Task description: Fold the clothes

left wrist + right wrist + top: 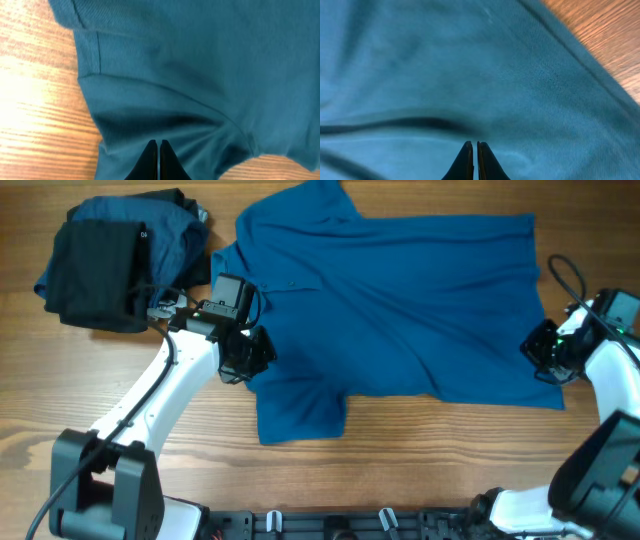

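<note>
A large medium-blue polo shirt (400,300) lies spread flat on the wooden table, collar to the left and hem to the right. My left gripper (248,358) sits at the near side of the shirt where the near sleeve (298,415) joins the body. In the left wrist view its tips (158,146) are shut together above the shirt (200,65), and creases run toward them. My right gripper (540,350) is at the near right hem corner. Its tips (474,146) are shut above the shirt (445,65) beside a long fold.
A pile of other clothes lies at the far left: a black garment (95,270) on top of a dark blue one (175,240). Bare wooden table (420,460) runs along the near side. Wood (35,100) shows left of the sleeve, and wood (610,40) beyond the hem.
</note>
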You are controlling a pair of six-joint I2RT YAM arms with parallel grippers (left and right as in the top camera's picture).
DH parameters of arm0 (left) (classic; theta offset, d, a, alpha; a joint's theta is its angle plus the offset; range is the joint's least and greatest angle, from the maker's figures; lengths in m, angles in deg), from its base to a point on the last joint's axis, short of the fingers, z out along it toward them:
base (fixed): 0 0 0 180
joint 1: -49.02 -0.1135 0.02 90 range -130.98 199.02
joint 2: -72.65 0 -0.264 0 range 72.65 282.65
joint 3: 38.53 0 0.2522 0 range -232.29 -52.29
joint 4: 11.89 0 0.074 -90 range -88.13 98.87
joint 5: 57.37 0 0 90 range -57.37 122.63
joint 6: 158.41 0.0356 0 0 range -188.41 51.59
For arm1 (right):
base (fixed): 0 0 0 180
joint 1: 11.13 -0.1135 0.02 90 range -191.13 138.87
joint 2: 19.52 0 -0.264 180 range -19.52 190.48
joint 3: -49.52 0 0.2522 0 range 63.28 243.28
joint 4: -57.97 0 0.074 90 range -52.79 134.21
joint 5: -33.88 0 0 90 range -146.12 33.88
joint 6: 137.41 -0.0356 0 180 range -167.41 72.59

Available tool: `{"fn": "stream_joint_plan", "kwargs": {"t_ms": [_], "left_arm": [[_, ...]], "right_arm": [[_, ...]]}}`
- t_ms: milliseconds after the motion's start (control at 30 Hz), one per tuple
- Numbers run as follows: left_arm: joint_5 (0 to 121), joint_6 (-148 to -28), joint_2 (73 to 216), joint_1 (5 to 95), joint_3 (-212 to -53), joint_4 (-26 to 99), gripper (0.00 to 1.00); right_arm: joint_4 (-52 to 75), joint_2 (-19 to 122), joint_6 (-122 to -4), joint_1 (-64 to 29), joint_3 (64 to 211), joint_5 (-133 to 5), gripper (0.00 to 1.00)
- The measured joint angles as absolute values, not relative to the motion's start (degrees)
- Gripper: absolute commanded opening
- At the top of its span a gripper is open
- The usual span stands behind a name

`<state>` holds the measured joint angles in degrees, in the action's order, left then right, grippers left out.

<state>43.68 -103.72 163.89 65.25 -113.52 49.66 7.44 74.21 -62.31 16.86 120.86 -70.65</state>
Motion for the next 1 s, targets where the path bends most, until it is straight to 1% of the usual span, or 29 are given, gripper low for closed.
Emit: {"fn": "stream_joint_plan", "kwargs": {"t_ms": [133,467,733,1000], "left_arm": [[43.64,-103.72,167.21,65.25,-113.52,47.87,0.04],[41.48,-103.72,178.47,65.10,-113.79,47.30,0.04],[42.52,-103.65,179.23,63.29,-113.90,50.25,0.04],[48.84,-103.02,176.83,56.71,-108.32,50.56,0.04]], "right_arm": [[8.90,78.65,-60.60,15.96,120.86,-69.40,0.04],[8.88,79.28,-59.22,15.53,120.86,-68.81,0.04],[5.43,80.20,-62.63,15.53,120.86,-60.42,0.04],[2.28,80.57,-68.14,15.53,120.84,-52.11,0.04]]}}
